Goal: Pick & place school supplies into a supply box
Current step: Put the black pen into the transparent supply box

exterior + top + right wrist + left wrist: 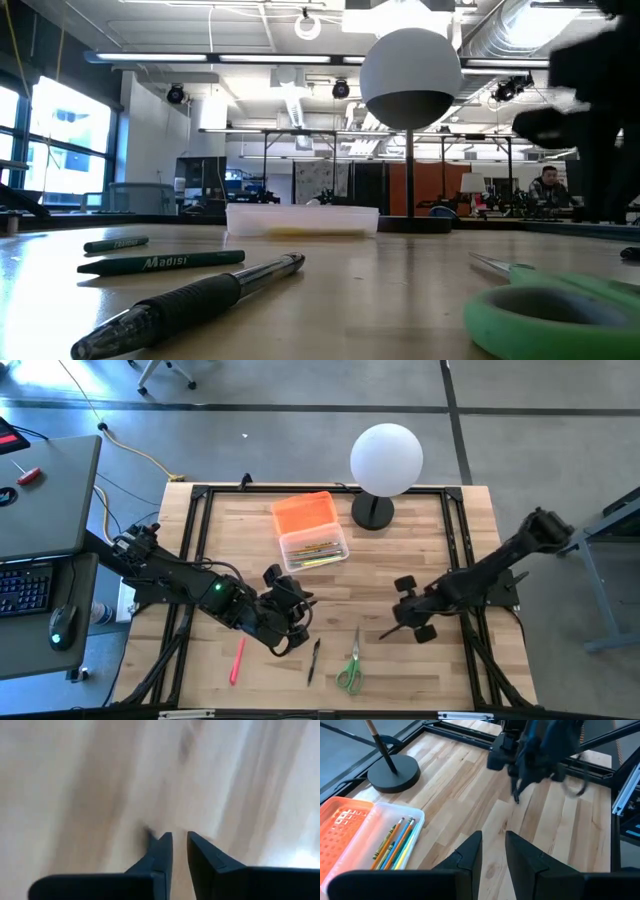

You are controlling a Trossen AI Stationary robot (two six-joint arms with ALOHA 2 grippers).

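Several pencils (312,550) already lie in the clear supply box (335,555), which sits at the far middle of the table (400,670) with its orange lid (303,513) folded open beside it. So part of the job looks done.

Five things still wait on the wood near the front edge: a pink-red marker (237,660), a black pen (314,659), green scissors (350,665) and, seen only from table height, two green pencils (160,263).

The left gripper (288,615) hangs well above the marker and pen. Its fingers (470,852) stand a little apart, with nothing between them.

The right gripper (412,612) hangs near the scissors. A thin dark stick seems to poke from it toward the scissors. In its own wrist view the fingers (160,851) are close together, with a small dark tip beside one. I cannot tell whether they pinch something or what it is, because that picture is blurry.

The white globe lamp (386,458) stands just behind the box.
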